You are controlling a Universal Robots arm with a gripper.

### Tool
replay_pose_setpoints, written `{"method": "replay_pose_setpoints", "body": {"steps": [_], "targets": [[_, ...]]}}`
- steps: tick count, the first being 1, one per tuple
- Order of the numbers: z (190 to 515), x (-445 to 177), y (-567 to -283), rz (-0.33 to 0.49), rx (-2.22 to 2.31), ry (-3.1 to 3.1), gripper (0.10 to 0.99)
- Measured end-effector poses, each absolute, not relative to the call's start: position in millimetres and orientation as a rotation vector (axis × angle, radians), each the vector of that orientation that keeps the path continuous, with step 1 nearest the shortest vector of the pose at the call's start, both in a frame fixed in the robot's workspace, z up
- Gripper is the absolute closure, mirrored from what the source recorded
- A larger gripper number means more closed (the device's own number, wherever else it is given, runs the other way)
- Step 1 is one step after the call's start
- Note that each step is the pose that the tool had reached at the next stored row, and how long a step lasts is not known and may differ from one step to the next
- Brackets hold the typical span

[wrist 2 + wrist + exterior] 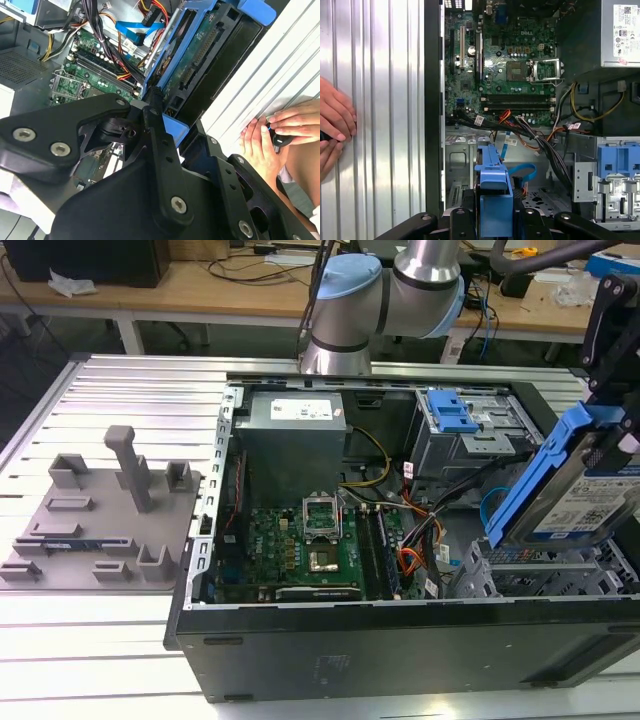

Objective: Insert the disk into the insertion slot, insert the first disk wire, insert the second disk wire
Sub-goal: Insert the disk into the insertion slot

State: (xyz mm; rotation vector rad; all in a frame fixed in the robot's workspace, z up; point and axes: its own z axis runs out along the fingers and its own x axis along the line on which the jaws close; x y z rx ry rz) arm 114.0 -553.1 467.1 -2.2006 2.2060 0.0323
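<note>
The disk, silver-grey with a white label in a bright blue carrier, hangs tilted above the computer case at the exterior view's right. My gripper is shut on it from above. The first wrist view shows the carrier's blue edge clamped between my black fingers. The disk's underside appears in the second wrist view. Just below the disk lies the insertion slot, a low grey perforated cage. A loose blue flat cable loops beside the cage, next to a bundle of coloured wires.
The open case holds a green motherboard, a grey power supply and a taller grey bay with a blue latch. A grey fixture plate lies on the ribbed table. A person's hands rest on the table beside the case.
</note>
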Motion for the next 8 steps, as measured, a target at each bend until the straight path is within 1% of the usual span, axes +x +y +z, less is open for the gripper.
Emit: {"method": "replay_pose_setpoints", "body": {"steps": [8], "targets": [[461.9, 114.1, -553.1, 0.033, -2.201, 2.206, 0.722]]}}
